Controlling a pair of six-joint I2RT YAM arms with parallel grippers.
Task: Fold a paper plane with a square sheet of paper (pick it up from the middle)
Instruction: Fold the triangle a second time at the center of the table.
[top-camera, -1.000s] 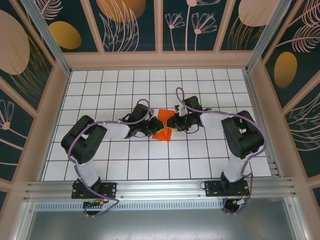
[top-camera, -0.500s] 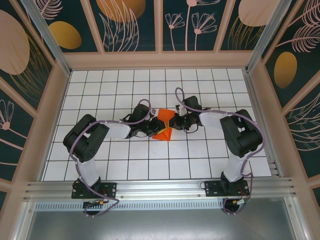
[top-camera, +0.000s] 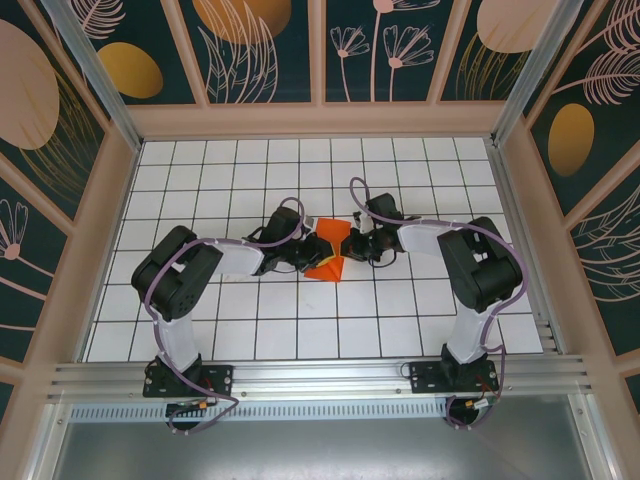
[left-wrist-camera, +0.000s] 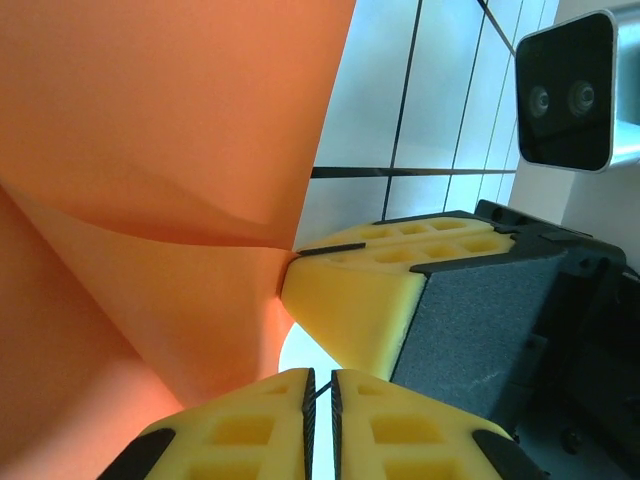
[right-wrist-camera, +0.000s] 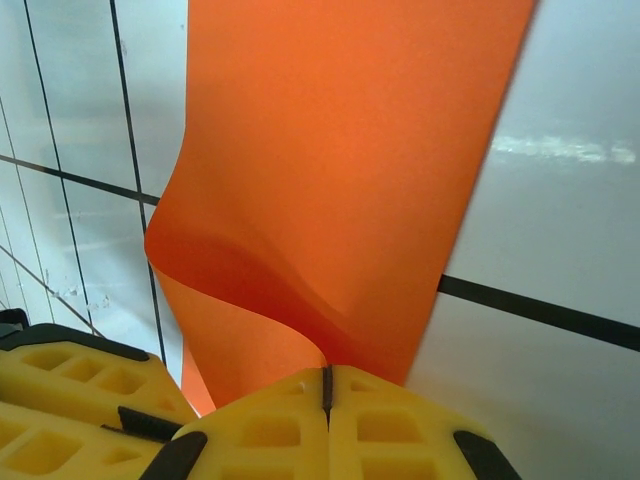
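The square sheet of paper (top-camera: 328, 250) is bright orange and lies buckled at the table's middle, between my two grippers. My right gripper (top-camera: 350, 246) (right-wrist-camera: 326, 385) is shut on it: the sheet (right-wrist-camera: 340, 150) rises curled from between the closed yellow pads. In the left wrist view a right finger (left-wrist-camera: 350, 310) touches the crease of the sheet (left-wrist-camera: 150, 150). My left gripper (top-camera: 305, 258) (left-wrist-camera: 320, 400) sits at the sheet's left side, its pads slightly apart with nothing between them. The orange passes behind its left finger.
The white grid table (top-camera: 250, 330) is boxed in by patterned walls (top-camera: 90, 220) on three sides. An aluminium rail (top-camera: 320, 375) runs along the near edge. The right wrist camera (left-wrist-camera: 565, 90) hangs close in front of my left gripper.
The right gripper has closed on the sheet, which has bunched up but stayed in place. The left arm has edged closer to the paper.
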